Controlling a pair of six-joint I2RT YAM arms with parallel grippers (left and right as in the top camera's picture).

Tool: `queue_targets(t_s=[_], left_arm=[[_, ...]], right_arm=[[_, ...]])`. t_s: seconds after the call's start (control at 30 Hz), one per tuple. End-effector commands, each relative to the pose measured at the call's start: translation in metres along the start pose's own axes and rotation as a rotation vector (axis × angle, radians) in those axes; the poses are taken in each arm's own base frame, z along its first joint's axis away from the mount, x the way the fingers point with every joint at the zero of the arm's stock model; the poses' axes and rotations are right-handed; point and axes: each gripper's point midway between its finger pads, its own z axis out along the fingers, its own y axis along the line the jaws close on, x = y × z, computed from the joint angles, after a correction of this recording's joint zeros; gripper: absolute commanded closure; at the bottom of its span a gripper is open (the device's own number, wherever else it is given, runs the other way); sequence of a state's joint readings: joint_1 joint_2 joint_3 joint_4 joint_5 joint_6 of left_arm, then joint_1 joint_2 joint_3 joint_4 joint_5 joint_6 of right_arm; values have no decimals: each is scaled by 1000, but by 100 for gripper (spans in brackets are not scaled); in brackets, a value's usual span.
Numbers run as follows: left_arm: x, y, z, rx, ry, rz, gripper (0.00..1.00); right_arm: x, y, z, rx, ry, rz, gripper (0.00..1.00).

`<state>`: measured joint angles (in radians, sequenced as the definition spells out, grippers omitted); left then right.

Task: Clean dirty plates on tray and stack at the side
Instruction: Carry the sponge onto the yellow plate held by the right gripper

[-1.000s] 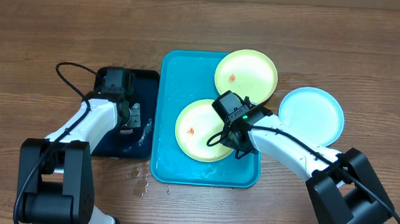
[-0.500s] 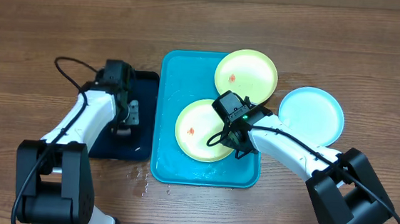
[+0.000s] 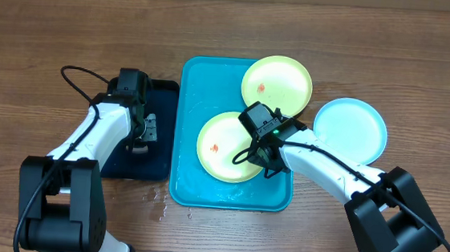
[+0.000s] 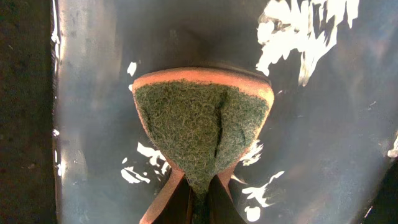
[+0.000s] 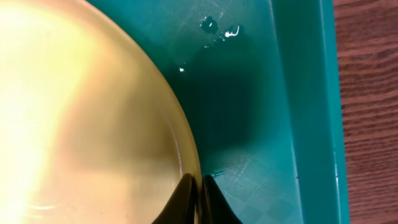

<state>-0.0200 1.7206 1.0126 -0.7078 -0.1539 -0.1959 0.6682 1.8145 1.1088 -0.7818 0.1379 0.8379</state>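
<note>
A brown wooden counter (image 3: 423,61) carries the turquoise tray (image 3: 192,83), with a black tray (image 3: 154,157) just beside it on the left. Two yellow-green plates are in the turquoise tray: one in the middle (image 3: 219,146) and one at the far right corner (image 3: 276,83), overlapping the rim. Each shows a red smear. A blue plate (image 3: 350,128) lies on the counter to the right of the tray.

The step looks like scrubbing the middle plate. The right hand (image 5: 198,183) is pinched thin on that plate's right rim, so its job is probably to steady it. The wet tray is likely slippery, so the pinch should be firm and low. The left hand (image 4: 199,202) is clamped on a sponge (image 4: 202,124), green pad facing up over the wet black tray. It should cross to the smear (image 3: 216,148) and press flat, stroking away from the right hand's grip.

The left arm reaches forward from the near left, elbow bent, wrist pointing down. The right arm runs diagonally from the near right, wrist low over the plate's edge.
</note>
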Motion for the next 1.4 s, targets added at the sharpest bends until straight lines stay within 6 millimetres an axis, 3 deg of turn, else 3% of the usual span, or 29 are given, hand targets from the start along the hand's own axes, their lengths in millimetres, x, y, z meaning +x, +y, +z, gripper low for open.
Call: queue_targets(t_s=[0.0,0.17,0.27,0.37,0.5,0.6,0.8,0.93,1.1,1.37], left_arm=[[-9,-3,-6,4,-26,-1,96],[-46,-2,-51,17,-143,4,96],[-67,-11,-85,93,-222,-2,96],[-77,-43,-116,299,-269,21,96],[-63,-89,-137,587,-221,72,96],[-46,-104,-134,638,-159,97,96],[-8,-132,-108,626,-72,180,96],[11,-151,-94,612,-47,208,96],[16,-151,-82,453,-89,241,96],[20,-156,-80,323,-142,284,96]], right_arm=[[-4,0,-5,-6,-21,4,96],[1,12,-5,-69,15,6,96],[4,25,-6,-132,44,7,96],[5,34,-8,-174,54,7,96],[4,37,-8,-189,53,7,96],[4,37,-8,-189,53,7,96],[3,37,-8,-190,48,7,95],[2,39,-9,-197,42,7,87],[-1,39,-9,-196,30,8,86],[-5,35,-8,-175,6,10,86]])
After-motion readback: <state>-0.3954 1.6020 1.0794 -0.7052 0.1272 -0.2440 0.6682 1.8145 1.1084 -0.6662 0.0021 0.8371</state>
